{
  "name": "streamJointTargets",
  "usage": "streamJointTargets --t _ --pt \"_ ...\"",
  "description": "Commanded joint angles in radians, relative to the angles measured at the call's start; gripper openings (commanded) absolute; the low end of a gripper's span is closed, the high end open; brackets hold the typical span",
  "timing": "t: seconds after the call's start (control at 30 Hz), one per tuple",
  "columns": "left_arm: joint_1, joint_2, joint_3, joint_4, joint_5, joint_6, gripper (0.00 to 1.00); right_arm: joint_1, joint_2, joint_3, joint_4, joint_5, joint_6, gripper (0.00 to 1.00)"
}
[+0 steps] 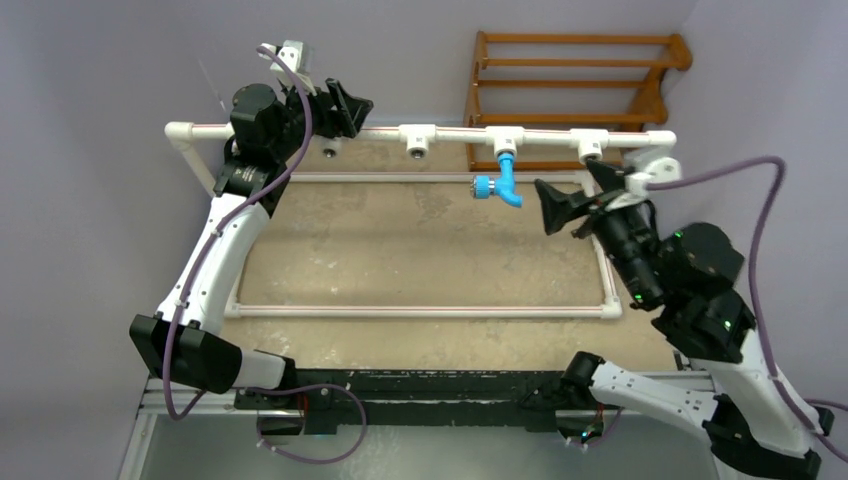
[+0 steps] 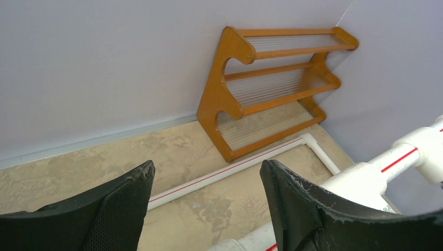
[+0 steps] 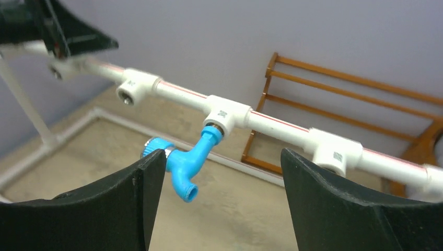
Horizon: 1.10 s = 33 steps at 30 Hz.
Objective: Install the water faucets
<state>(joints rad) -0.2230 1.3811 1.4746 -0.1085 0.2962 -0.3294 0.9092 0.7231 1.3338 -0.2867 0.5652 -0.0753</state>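
A bright blue faucet (image 1: pixel 503 178) hangs from a white tee fitting (image 1: pixel 506 139) on the raised white pipe (image 1: pixel 380 131). Its knob points left and its spout right. In the right wrist view the faucet (image 3: pixel 185 159) sits screwed into the tee (image 3: pixel 226 113). My right gripper (image 1: pixel 552 207) is open and empty, a little right of the faucet, which sits beyond the left finger (image 3: pixel 112 201). My left gripper (image 1: pixel 352 107) is open and empty at the pipe's left end, with the pipe (image 2: pixel 365 178) by its right finger (image 2: pixel 308 204).
Other empty tee fittings (image 1: pixel 418 139) (image 1: pixel 590 145) sit along the pipe. A white pipe frame (image 1: pixel 420 311) lies on the tan table surface. A wooden rack (image 1: pixel 580 90) stands against the back wall, also shown in the left wrist view (image 2: pixel 271 89).
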Motion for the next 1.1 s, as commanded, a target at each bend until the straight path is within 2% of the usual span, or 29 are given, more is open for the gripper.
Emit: streamJointTargets --t 0.0,0.2,0.37,0.5,0.87,1.07 --pt "0.021 0.059 -0.053 -0.194 -0.021 -0.004 0.73 0.002 0.147 0.066 -0.166 -0.191 -0.288 0.82" --pt "0.022 0.062 -0.052 -0.194 -0.018 -0.005 0.73 0.003 0.234 0.137 -0.228 -0.242 -0.559 0.86" --pt "0.026 0.062 -0.051 -0.196 -0.013 -0.005 0.73 0.003 0.295 0.215 -0.318 -0.241 -0.695 0.87" --pt "0.032 0.063 -0.050 -0.194 -0.006 -0.009 0.73 0.007 0.321 0.214 -0.356 -0.181 -0.781 0.87" --pt "0.061 0.076 -0.049 -0.191 0.039 -0.031 0.73 0.064 0.315 0.081 -0.262 -0.105 -0.854 0.87" --pt "0.068 0.079 -0.050 -0.188 0.049 -0.034 0.73 0.143 0.309 -0.048 -0.119 0.085 -0.909 0.86"
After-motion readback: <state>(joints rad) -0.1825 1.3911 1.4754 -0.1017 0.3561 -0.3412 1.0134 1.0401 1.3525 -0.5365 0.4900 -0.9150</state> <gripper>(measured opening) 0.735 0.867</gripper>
